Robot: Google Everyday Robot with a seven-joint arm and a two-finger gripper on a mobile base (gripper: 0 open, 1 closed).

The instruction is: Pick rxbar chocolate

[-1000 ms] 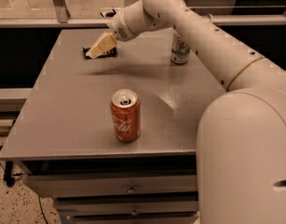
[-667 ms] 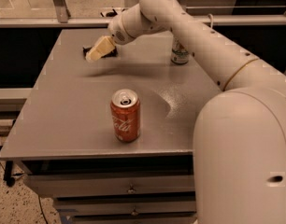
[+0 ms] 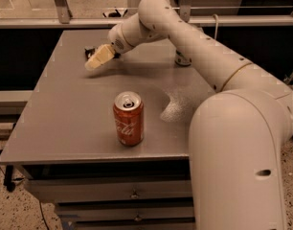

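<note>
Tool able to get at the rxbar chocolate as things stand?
Probably yes: the tool is right at the rxbar chocolate, at the table's far end; nothing between them, cola can well clear.

A grey, flat-topped table (image 3: 65, 114) carries everything here, with drawer fronts (image 3: 132, 195) under its near edge. A red cola can (image 3: 128, 119) stands upright on it near the front edge, roughly mid-width, opened top facing up. Towards the far right a second can (image 3: 182, 60) stands on the surface; only its base shows, the rest being hidden behind the arm (image 3: 204, 56). At the far left the gripper (image 3: 98, 57) hangs low over the tabletop. Just behind it sits a small dark shape, possibly the rxbar chocolate (image 3: 90, 51); whether it rests on the table cannot be told.
</note>
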